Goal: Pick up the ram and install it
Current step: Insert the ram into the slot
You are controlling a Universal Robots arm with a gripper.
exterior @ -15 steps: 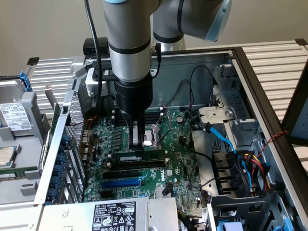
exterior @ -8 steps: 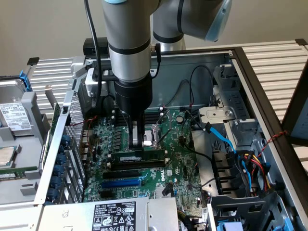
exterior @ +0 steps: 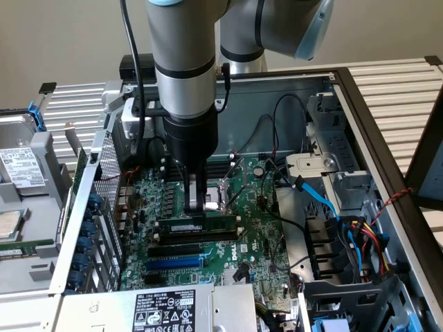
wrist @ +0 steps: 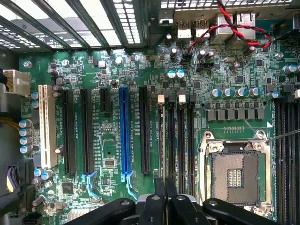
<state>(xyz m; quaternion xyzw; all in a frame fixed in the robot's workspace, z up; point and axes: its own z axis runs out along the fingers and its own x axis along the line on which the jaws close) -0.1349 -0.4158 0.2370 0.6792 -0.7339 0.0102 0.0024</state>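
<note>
The ram [exterior: 208, 225] is a long green stick with a white label. It stands on edge along a black memory slot on the motherboard [exterior: 256, 235], in the middle of the open computer case. My gripper [exterior: 198, 206] comes straight down onto its top edge, near the stick's middle, fingers shut on it. In the wrist view the fingertips [wrist: 159, 194] sit close together, and the ram [wrist: 164, 159] runs edge-on from them along the memory slots.
A blue expansion slot [exterior: 176, 263] and empty black slots lie just in front of the ram. The open CPU socket [wrist: 234, 173] is beside the memory slots. Blue, black and red cables [exterior: 346, 228] crowd the exterior view's right. A labelled power supply [exterior: 163, 311] sits at the front.
</note>
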